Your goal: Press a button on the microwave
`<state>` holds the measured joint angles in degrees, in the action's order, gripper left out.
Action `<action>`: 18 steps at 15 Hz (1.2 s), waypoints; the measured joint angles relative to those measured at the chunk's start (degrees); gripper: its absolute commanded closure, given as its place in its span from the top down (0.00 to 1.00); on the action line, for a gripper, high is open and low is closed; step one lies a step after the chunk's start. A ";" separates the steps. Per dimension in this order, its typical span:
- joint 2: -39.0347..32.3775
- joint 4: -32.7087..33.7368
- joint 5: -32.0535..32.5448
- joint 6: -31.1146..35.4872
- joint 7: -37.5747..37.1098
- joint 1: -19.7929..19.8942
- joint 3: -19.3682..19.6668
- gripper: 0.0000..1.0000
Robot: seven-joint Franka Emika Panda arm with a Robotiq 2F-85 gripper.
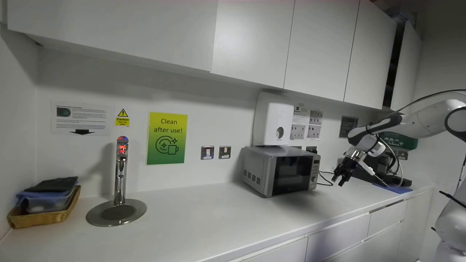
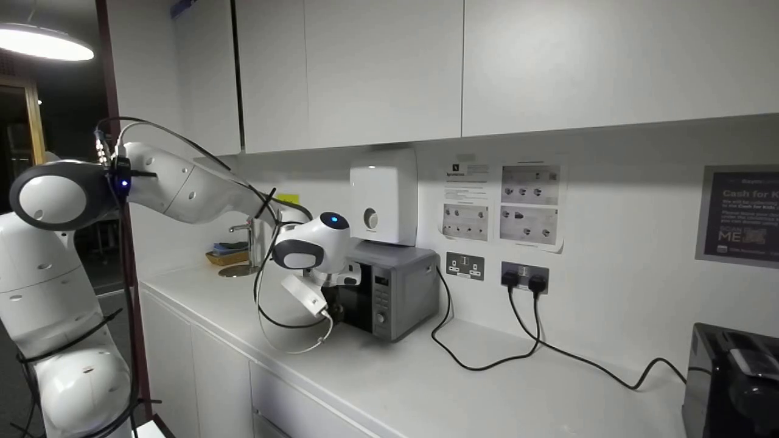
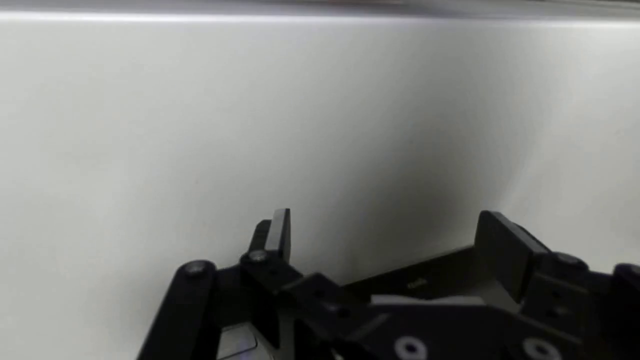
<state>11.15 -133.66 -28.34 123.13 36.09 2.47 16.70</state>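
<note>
The microwave (image 1: 256,171) is a silver-grey box with a dark glass door, standing on the counter against the wall. It also shows in an exterior view (image 2: 417,292), where its button panel (image 2: 382,298) with a display and a round knob faces the arm. My gripper (image 1: 337,181) is open and empty, tilted downward above the counter in front of the panel side. In an exterior view the wrist hides most of the gripper (image 2: 333,304). In the wrist view the fingers (image 3: 385,215) are wide apart, with the microwave's dark lower front (image 3: 400,282) behind them. The gripper does not touch the microwave.
A white dispenser (image 1: 271,120) hangs on the wall above the microwave. A tap (image 1: 121,171) and a basket (image 1: 43,217) stand farther along the counter (image 1: 204,222). Black cables (image 2: 487,365) lie beside the microwave. A black appliance (image 2: 730,383) stands at the counter's other end. Cupboards (image 2: 383,67) overhang.
</note>
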 measured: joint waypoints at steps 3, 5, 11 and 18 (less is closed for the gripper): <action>-0.08 -0.10 -7.15 4.98 -1.49 0.43 -0.02 1.00; -0.25 -0.46 -12.09 8.33 -2.89 0.46 -0.21 1.00; -1.31 -2.44 -28.61 21.72 -4.88 0.41 -2.95 1.00; -1.63 -2.37 -55.23 29.92 -1.81 -1.75 -4.15 1.00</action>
<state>9.52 -136.04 -83.57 153.05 34.28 0.72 12.55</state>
